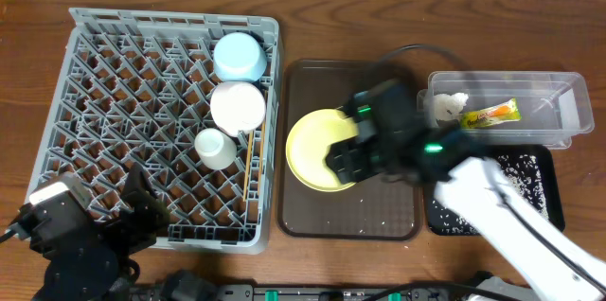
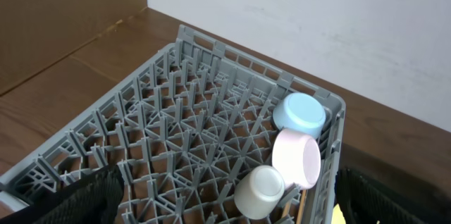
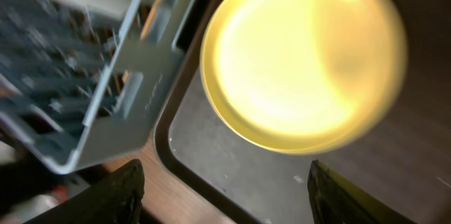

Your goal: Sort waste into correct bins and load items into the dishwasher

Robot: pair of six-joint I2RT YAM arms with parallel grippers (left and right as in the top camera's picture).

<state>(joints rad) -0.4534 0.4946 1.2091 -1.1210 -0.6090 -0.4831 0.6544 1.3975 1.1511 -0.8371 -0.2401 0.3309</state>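
Observation:
The grey dish rack [image 1: 95, 102] holds a light blue bowl [image 1: 238, 56], a white bowl [image 1: 237, 106], a small pale cup [image 1: 216, 148] and chopsticks [image 1: 247, 173] along its right side. The yellow-green plate [image 1: 312, 145] lies on the brown serving tray [image 1: 312, 216]. My right gripper [image 1: 346, 161] is open and empty over the plate's right part; its wrist view shows the plate [image 3: 303, 62] just beyond the fingers [image 3: 225, 199]. My left gripper [image 1: 142, 208] is open and empty over the rack's front edge, facing the rack [image 2: 176, 125] and cup [image 2: 259, 191].
The clear tub [image 1: 568, 112] at the back right holds a white napkin [image 1: 447, 105] and a yellow-green wrapper [image 1: 492, 114]. The black tray [image 1: 540, 173] in front of it holds rice-like scraps [image 1: 516, 164]. A few crumbs lie on the brown tray.

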